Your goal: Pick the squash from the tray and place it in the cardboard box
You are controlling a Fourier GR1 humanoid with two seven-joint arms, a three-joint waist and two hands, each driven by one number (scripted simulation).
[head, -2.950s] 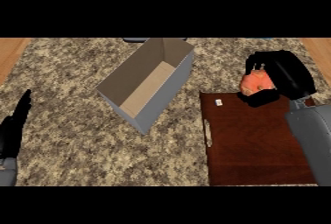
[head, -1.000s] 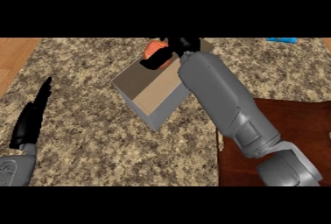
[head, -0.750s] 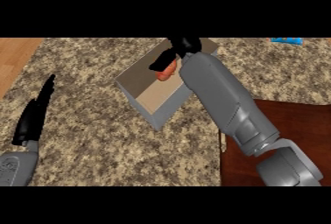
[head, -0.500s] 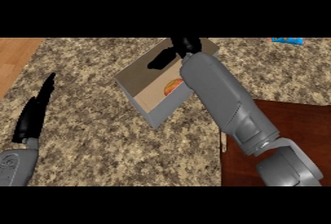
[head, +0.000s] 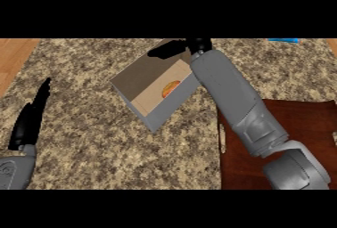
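Note:
The orange squash [head: 170, 88] lies inside the open cardboard box [head: 146, 86], against its right inner wall. My right hand [head: 172, 48] hovers over the box's far end with straight fingers and holds nothing. Its grey forearm runs down along the box's right side and hides part of that wall. The dark brown tray [head: 289, 133] sits at the right with nothing visible on its bare part. My left hand [head: 30, 120] rests open at the left edge, fingers pointing up.
A speckled granite counter [head: 85, 147] lies under everything, with a wooden strip [head: 13, 53] at the far left. A small blue object [head: 283, 40] shows at the counter's far right edge.
My right hand carried the squash from the tray to the box and let it go. The squash dropped into the box, and the hand's fingers straightened above it.

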